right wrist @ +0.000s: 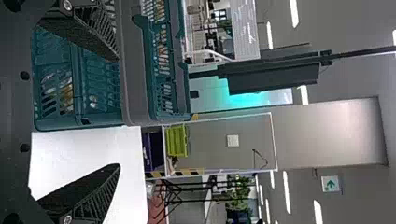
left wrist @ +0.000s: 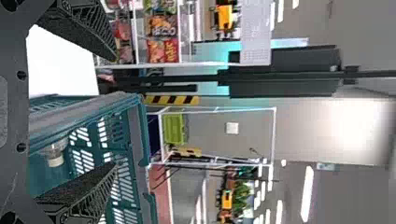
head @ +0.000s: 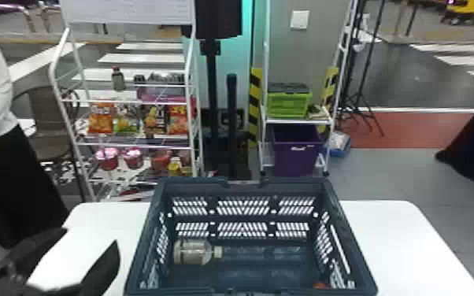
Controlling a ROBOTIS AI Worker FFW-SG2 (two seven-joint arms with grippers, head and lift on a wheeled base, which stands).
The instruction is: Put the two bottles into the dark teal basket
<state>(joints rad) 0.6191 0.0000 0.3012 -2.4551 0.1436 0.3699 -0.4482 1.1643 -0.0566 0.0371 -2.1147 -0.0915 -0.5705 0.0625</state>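
Observation:
My left gripper [head: 91, 237] stands open left of the dark teal basket [head: 340, 236] in the head view. Inside the basket, a clear bottle [head: 193, 252] with a pale cap lies on its side at the left. A small reddish part [head: 319, 285] peeks over the near wall at the right; what it belongs to is hidden. In the left wrist view, the open left gripper [left wrist: 116, 112] has the basket [left wrist: 84, 121] and bottle cap [left wrist: 55, 161] beyond it. The right gripper [right wrist: 117, 113] is open in the right wrist view, one finger overlapping the basket [right wrist: 135, 65]. Something orange-brown [right wrist: 67, 95] shows through its slots.
The basket stands on a white table [head: 401, 244], with tabletop on both sides. Beyond it are a white snack rack [head: 191, 137] at the left and a shelf with a green crate [head: 289, 104] and purple bin [head: 296, 153].

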